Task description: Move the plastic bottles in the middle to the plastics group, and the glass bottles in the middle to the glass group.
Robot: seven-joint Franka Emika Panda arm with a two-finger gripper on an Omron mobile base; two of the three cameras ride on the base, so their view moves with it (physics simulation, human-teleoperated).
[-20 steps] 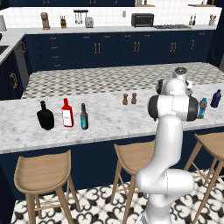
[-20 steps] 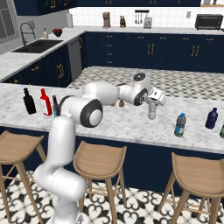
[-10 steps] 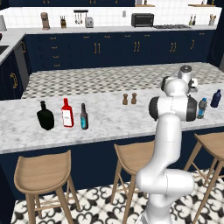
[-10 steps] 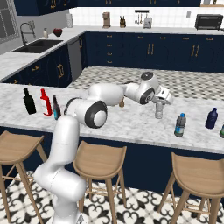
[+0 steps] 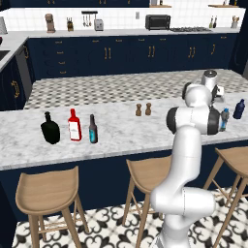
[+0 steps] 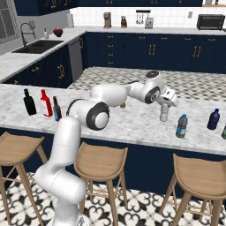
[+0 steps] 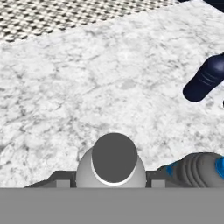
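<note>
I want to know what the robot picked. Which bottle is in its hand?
The clear greyish water bottle, clamped in the gripper. The blue-label water bottle and the navy-blue bottle stand free on the marble counter beside it.

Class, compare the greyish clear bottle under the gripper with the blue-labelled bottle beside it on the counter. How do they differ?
1. The greyish bottle is held by the gripper; the blue-labelled bottle stands free.
2. The greyish bottle looks pale grey all over; the blue-labelled bottle carries a bright blue band.
3. The blue-labelled bottle stands nearer the navy bottle.

Both are small, capped and upright.
</note>
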